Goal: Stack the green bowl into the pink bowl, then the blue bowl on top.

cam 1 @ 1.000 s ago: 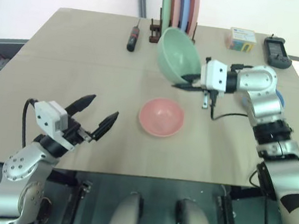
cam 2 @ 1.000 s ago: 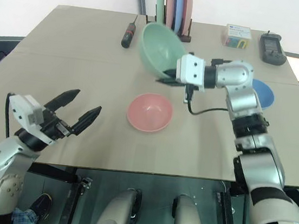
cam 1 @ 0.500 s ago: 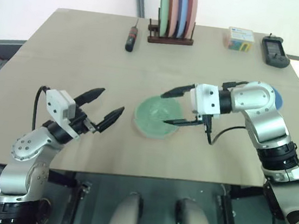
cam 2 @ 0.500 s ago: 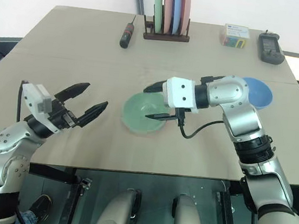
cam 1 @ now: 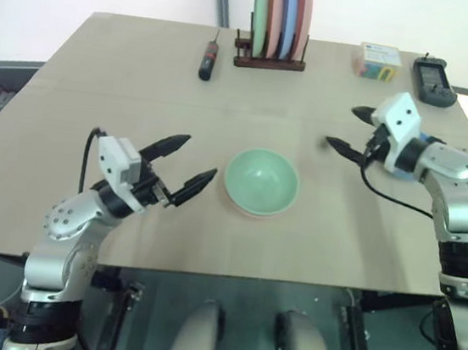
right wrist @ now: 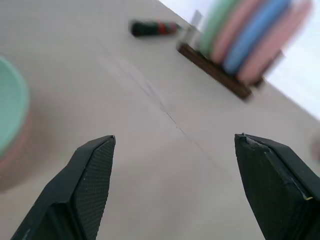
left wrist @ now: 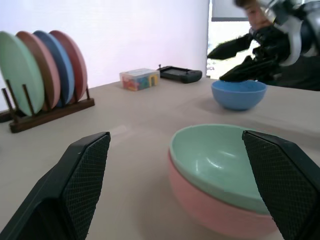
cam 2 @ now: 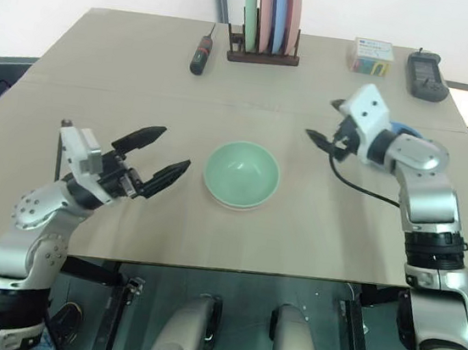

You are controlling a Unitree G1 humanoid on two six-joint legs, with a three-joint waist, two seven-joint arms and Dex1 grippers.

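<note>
Four upright plates (cam 1: 279,14) in rack (cam 1: 268,61), screwdriver (cam 1: 206,58) beside

No lettering, label, brand or number can be read anywhere on the table, not even on the small box (cam 1: 378,61) with the coloured front or the dark handheld device (cam 1: 434,80) beside it.
</note>
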